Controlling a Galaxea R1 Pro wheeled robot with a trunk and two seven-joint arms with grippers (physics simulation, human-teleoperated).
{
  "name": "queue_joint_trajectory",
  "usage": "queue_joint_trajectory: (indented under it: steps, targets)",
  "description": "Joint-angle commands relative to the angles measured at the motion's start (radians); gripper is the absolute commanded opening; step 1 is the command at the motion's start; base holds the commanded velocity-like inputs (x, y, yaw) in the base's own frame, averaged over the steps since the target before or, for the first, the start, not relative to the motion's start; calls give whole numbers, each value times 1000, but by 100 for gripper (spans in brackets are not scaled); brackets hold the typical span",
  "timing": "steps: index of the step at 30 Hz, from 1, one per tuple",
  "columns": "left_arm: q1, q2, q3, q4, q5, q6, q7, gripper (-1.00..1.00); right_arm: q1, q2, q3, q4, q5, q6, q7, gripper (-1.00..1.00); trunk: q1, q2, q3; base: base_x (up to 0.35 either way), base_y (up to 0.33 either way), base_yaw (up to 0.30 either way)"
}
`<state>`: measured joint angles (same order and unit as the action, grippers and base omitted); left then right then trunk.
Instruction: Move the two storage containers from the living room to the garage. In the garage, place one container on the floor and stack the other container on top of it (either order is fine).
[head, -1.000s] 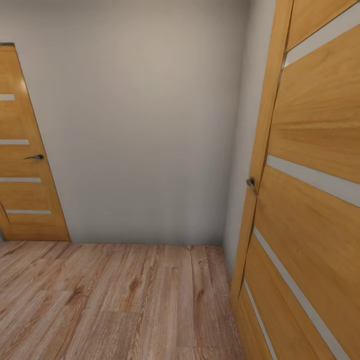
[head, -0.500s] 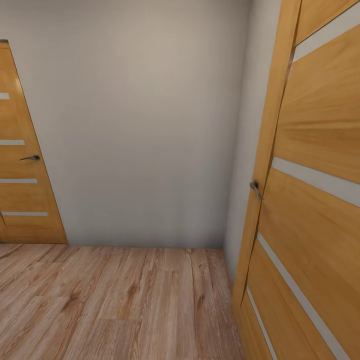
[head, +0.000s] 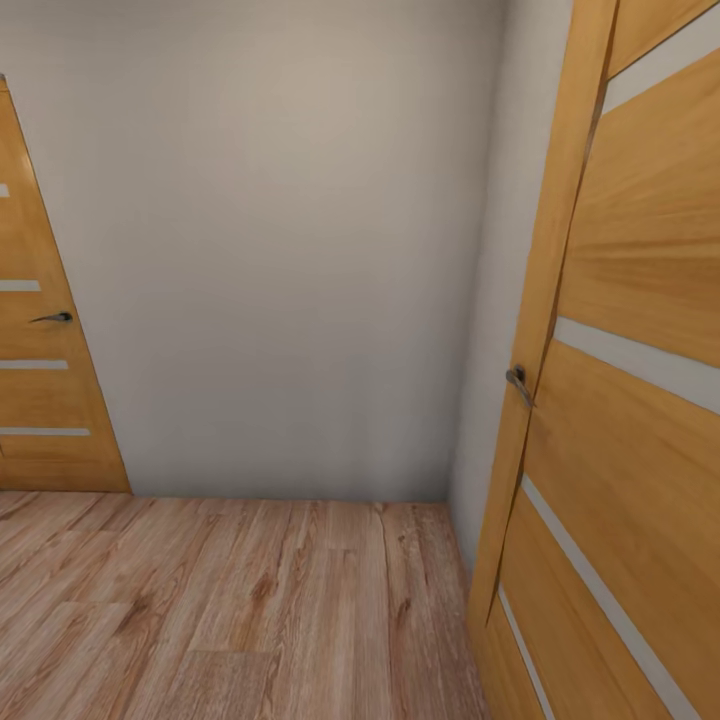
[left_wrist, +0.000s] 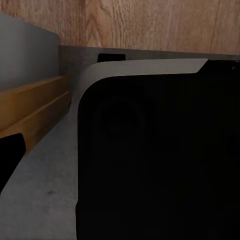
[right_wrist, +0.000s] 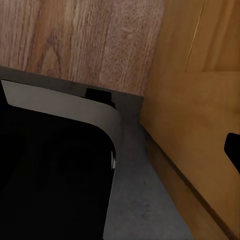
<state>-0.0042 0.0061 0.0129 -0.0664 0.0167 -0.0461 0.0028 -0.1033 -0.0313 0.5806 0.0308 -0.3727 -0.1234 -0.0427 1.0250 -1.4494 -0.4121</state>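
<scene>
Storage containers: we cannot tell where they are from here. We face a beige wall (head: 280, 250) above a light wood plank floor (head: 250, 600), with a closed door (head: 40, 400) to our left and an open door (head: 640, 300) close on our right. Only a dark tip of the left gripper (left_wrist: 9, 157) and of the right gripper (right_wrist: 233, 149) shows, so we cannot tell whether the jaws are apart or together.
</scene>
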Motion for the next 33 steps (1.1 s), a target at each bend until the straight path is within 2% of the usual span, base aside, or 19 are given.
queue_joint_trajectory:
  steps: [1, 28, 33]
  targets:
    - [0, 0, 1, 0, 2, -3, 0, 100, -1, 1, 8, 3, -8, -5, 0, 100, 0, -1, -1, 10, 0, 0]
    - [0, 0, 1, 1, 2, -3, 0, 100, -1, 1, 8, 3, -7, -5, 0, 100, 0, -1, -1, 1, 0, 0]
    - [0, 0, 1, 1, 2, -3, 0, 100, -1, 1, 8, 3, -6, -5, 0, 100, 0, -1, -1, 109, -76, 0]
